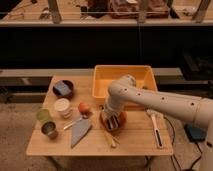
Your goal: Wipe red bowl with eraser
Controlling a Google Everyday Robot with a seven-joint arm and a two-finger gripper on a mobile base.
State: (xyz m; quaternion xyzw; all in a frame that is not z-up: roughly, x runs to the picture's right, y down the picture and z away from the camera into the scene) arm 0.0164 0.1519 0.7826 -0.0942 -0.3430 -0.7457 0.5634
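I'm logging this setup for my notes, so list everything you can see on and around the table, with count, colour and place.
red bowl: one, terracotta, table centre, under the claw.
yellow tub: one, yellow, rectangular, back of table.
dark bowl: one, dark with a blue item inside, back left.
white cup: one, white, left of centre.
orange ball: one, orange, left of the red bowl.
green cup: one, green, left edge.
metal cup: one, grey, front left.
scraper: one, grey, front left of centre.
utensil: one, pale with dark handle, right side.
table: one, wooden.
claw: one, white arm, reaching down above the red bowl.
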